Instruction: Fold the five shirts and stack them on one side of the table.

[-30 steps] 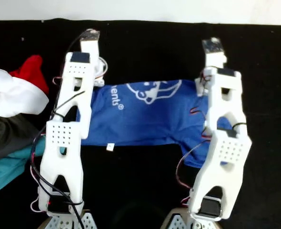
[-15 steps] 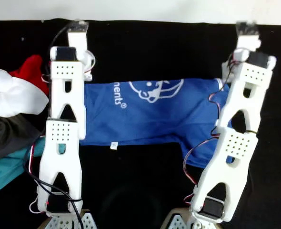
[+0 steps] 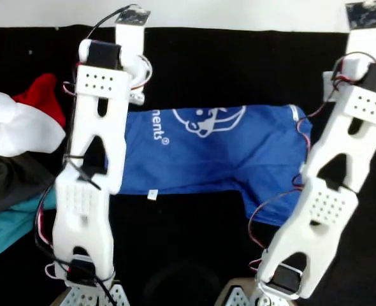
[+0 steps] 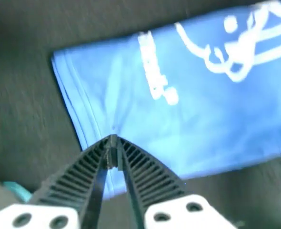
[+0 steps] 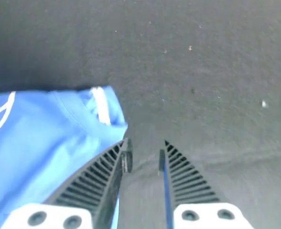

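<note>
One blue shirt (image 3: 226, 153), four piled shirts (image 3: 13, 166), two arms (image 3: 92, 166).

Blue shirt (image 3: 207, 153) ends are tucked under the left arm (image 3: 86, 210) and right arm (image 3: 328, 204), and the shirt pile (image 3: 9, 127) runs off-frame.

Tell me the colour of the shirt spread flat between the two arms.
The shirt is blue with a white print; the high view shows it best.

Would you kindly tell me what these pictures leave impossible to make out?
High view: the white left arm covers one end of the blue printed shirt; the white right arm covers its lower corner.
High view: the picture's edge cuts the heap of white, red, grey and teal shirts.
</note>
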Controlling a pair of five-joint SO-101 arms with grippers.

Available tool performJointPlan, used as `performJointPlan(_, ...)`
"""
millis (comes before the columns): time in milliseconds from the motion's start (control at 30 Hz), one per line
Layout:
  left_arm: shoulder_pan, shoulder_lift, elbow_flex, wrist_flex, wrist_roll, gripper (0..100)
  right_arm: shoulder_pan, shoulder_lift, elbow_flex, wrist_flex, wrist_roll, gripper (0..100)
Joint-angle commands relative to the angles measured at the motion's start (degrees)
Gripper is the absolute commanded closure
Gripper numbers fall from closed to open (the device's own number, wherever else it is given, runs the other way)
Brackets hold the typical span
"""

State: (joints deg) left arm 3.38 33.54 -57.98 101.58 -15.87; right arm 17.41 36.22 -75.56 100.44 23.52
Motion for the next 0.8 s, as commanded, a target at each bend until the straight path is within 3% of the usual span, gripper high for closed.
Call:
performJointPlan(0,0.75,-14.46,20.70,-2.29,2.02,99,0.13,-18.77,21.23,0.66,0.97,88.9)
performJointPlan(200,0.66,-30.37,56.40,-21.71,2.02,99,-4.26,-43.47,62.11,-2.42,7.47,89.0)
performJointPlan(367,0.31,-38.46,81.63,-43.25,2.29,99,-4.79,-60.09,95.08,-18.68,14.77,88.6)
performJointPlan(533,0.40,-38.29,92.62,-54.95,2.37,99,-5.93,-69.49,118.46,-28.62,24.09,80.0)
performJointPlan(633,0.40,-36.44,94.90,-58.20,2.37,99,-6.99,-72.31,126.55,-30.20,30.86,73.5)
performJointPlan(767,0.40,-32.13,95.08,-60.22,2.37,99,-7.08,-72.92,132.79,-33.71,36.66,73.5)
